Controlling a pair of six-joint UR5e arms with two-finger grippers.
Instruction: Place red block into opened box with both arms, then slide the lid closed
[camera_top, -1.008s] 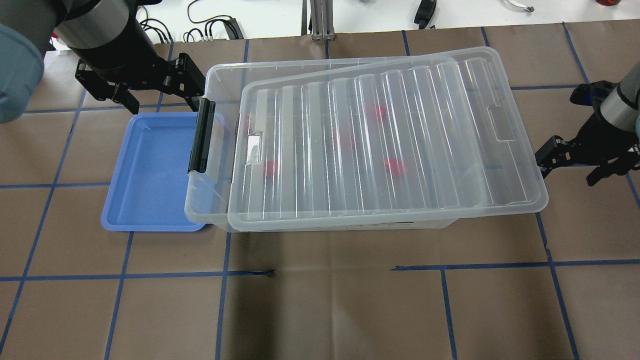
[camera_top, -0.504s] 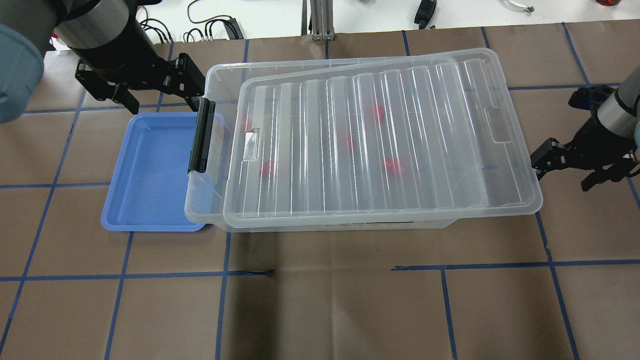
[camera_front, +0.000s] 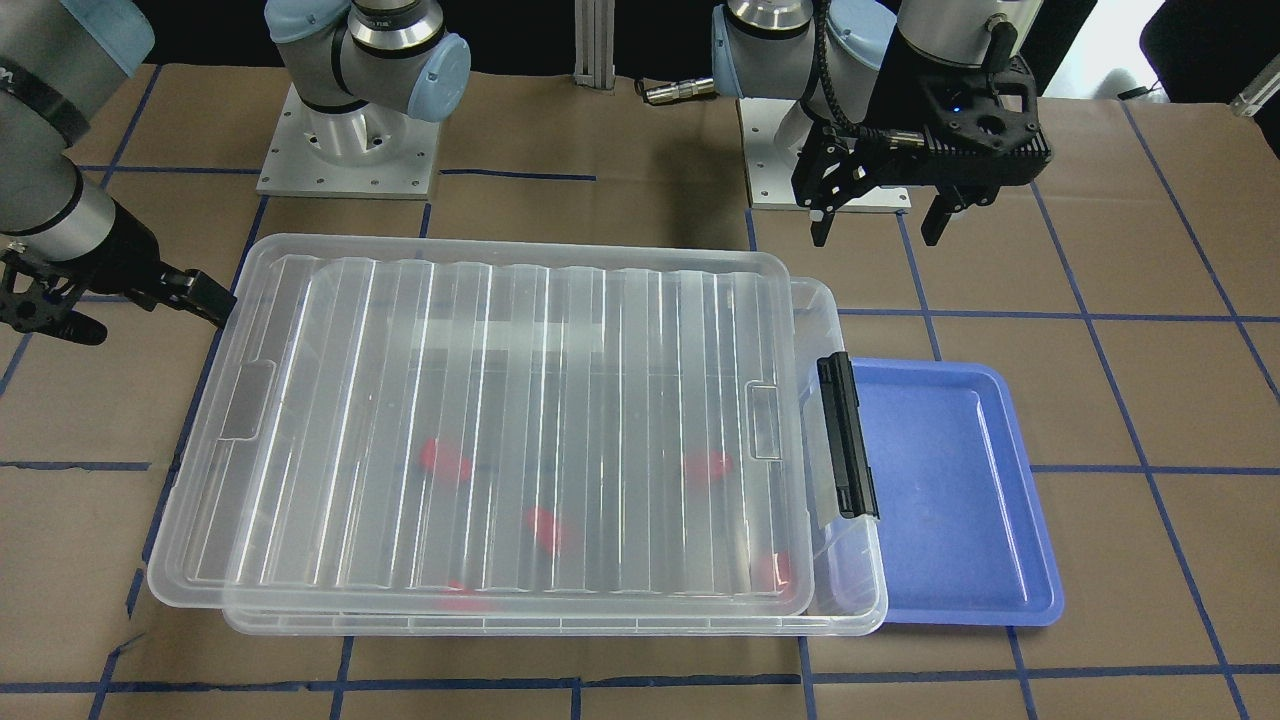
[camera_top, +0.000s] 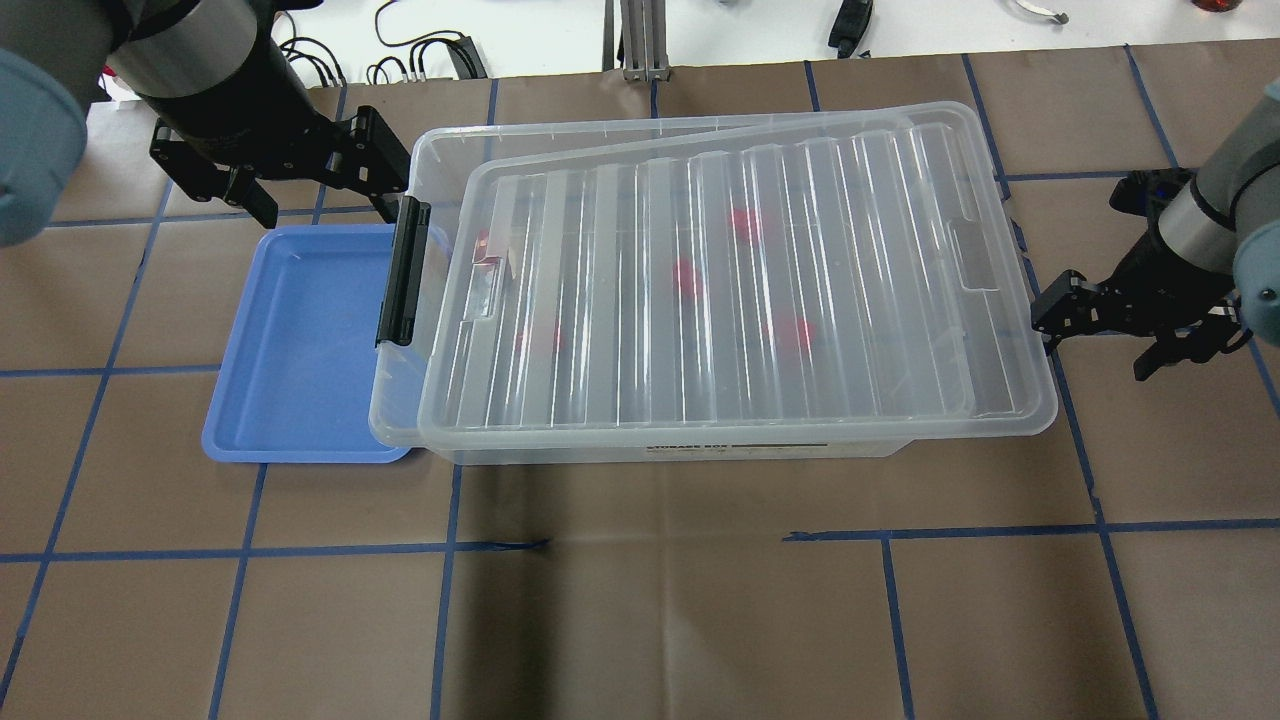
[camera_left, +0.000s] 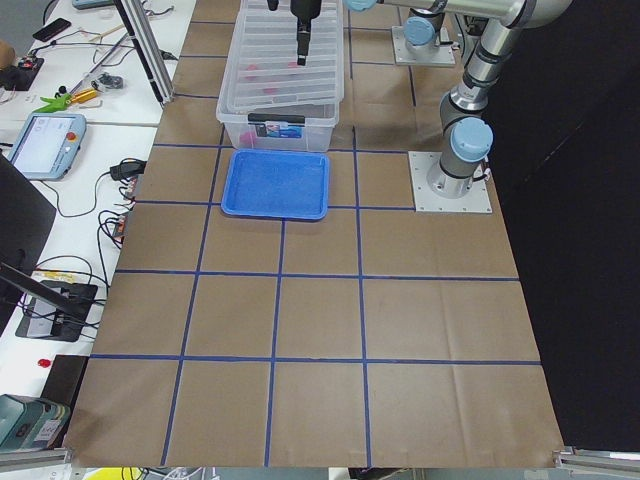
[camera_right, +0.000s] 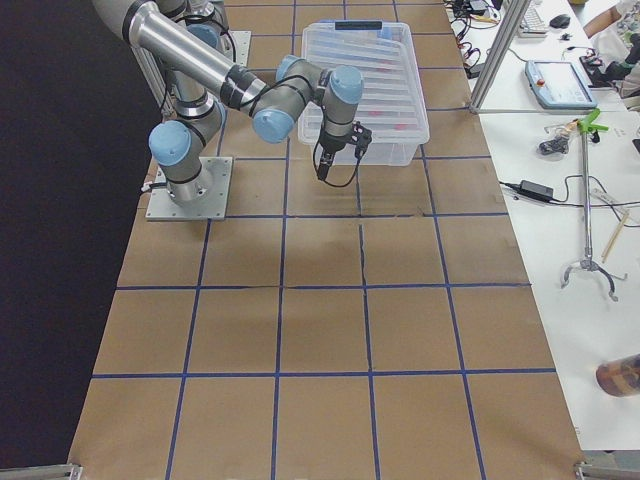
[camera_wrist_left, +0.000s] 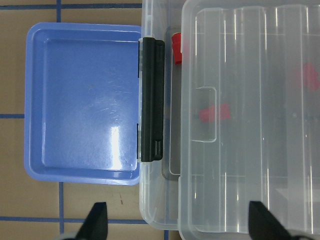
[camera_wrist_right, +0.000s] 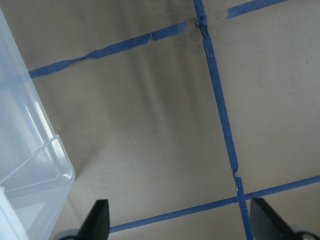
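Key relation: the lid (camera_top: 740, 290) lies toward the robot's left of the right tool (camera_top: 1092, 348). Its long axis runs left–right along the table (camera_top: 640, 600), so a push from that tool would go down the lid's length toward the latch bar (camera_top: 403, 272).

Right tool sits at the lid's right short edge, nr the robot-side corner. One finger is just beside or touching the rim, can't tell which. Jaws spread wide, nothing btwn them per wrist view.

Lid rests on the box (camera_top: 432, 170) but is yawed a bit vs the box's axis and offset rightward. It overhangs the right end and leaves a strip by the latch uncovered.

Left tool (camera_top: 328, 212) hangs high over the latch end and blue tray (camera_top: 300, 340), also spread wide, holding nothing, well apart from the lid.

Red blocks (camera_top: 790, 333) are inside the box under the lid; one peeks out in the uncovered strip.

Judgement: block step looks done. Right arm is nearer and better placed for the slide. The skew prob needs squaring en route.
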